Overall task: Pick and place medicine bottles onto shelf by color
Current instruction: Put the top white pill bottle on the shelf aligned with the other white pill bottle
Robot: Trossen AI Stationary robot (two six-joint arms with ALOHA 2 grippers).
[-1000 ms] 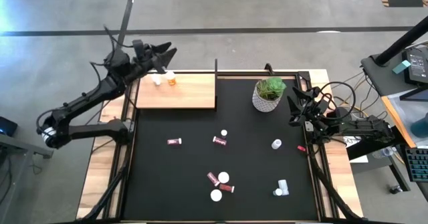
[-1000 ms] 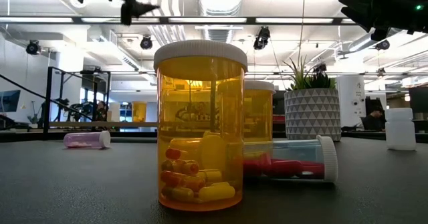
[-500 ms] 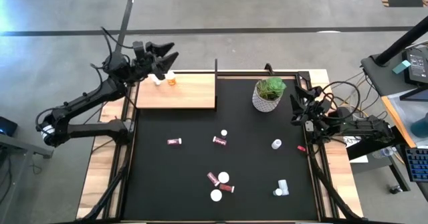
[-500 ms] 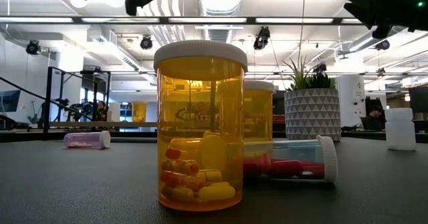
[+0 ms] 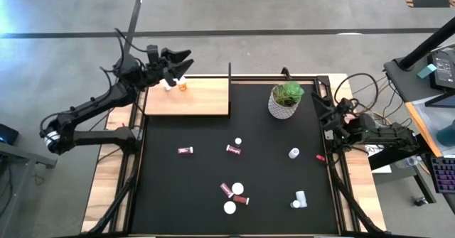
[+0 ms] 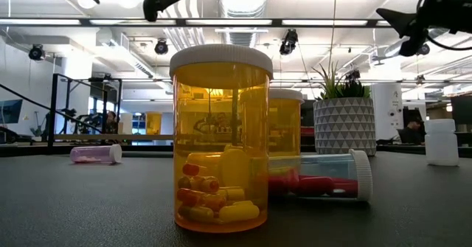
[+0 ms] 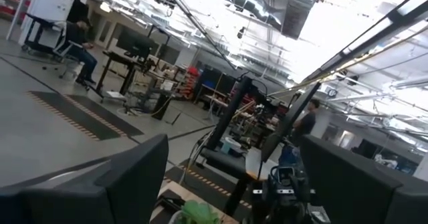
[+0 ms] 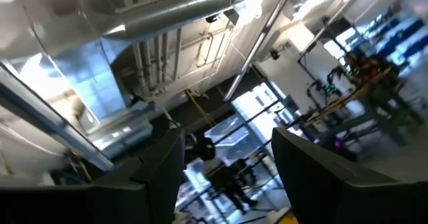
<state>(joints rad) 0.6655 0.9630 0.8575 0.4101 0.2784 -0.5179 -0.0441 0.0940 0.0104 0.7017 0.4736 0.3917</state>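
The left pincer hangs spread wide and empty over the far left corner of the shelf. Just beneath its tips stand two bottles on that board, an orange bottle and a white bottle beside it. The rest of the medicine bottles lie scattered on the black surface, well away from it. The right pincer waits at the surface's right edge near the potted plant, fingers parted, holding nothing.
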